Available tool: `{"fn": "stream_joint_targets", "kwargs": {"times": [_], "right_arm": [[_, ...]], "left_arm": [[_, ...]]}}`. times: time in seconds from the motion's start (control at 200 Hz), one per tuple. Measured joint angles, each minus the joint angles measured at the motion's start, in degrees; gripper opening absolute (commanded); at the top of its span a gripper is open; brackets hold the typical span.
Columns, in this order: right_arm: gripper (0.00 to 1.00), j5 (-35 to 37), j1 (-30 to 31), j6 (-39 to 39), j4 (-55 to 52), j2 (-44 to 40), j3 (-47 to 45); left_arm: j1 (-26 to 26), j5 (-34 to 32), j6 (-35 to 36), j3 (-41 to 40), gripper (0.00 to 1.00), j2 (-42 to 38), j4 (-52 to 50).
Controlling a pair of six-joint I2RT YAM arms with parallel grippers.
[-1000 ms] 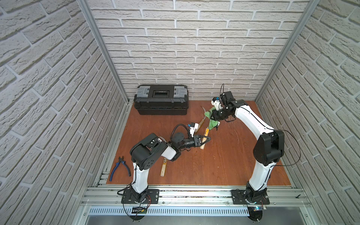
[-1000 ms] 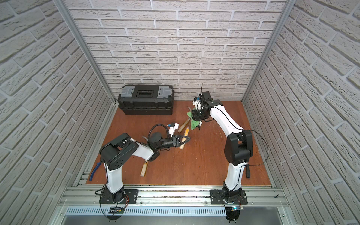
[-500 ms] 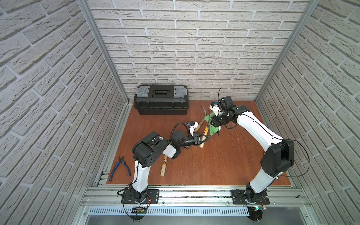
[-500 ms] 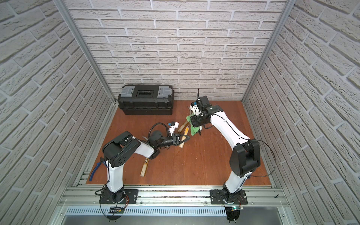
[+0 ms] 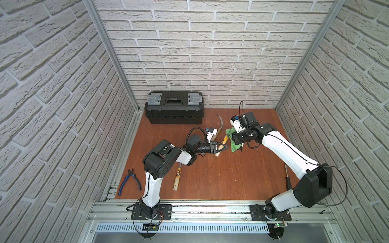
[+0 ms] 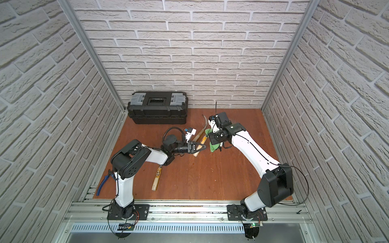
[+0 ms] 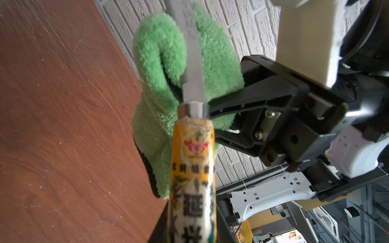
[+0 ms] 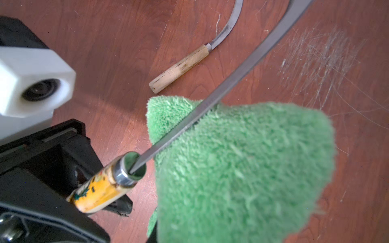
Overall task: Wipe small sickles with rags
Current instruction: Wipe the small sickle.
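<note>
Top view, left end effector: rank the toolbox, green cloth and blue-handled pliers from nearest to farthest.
From the left end effector, holding a labelled sickle:
1. green cloth, right at its tips.
2. black toolbox, against the back wall.
3. blue-handled pliers, front-left edge.

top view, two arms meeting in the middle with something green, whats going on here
The left gripper is shut on the labelled handle of one small sickle. The right gripper is shut on a green cloth, and the blade sits in a fold of that cloth close to the handle, so a wipe looks under way. A second sickle lies near the black toolbox, and a third sickle lies beside the left arm's base.
</note>
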Motion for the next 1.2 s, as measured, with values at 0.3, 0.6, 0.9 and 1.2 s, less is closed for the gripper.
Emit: {"fn": "stream_joint_targets", "kwargs": {"times": [0.3,0.6,0.9,1.2], "right_arm": [[0.03,1.6,0.5,2.3,-8.1,-3.5,-2.7],[0.03,0.6,0.5,4.5,-10.6,-2.2,-2.8],[0.02,-1.5,0.8,5.1,-13.9,-0.8,10.2],[0.03,-2.4,3.9,5.8,-14.5,9.2,15.3]], "left_arm": [[3.0,-5.4,6.3,0.2,0.0,-3.1,-10.2],[5.0,-8.5,5.0,-0.8,0.0,-3.3,-9.5],[0.4,-17.1,29.2,1.9,0.0,-12.6,-44.0],[-3.3,-23.6,42.2,5.0,0.0,-16.6,-58.6]]}}
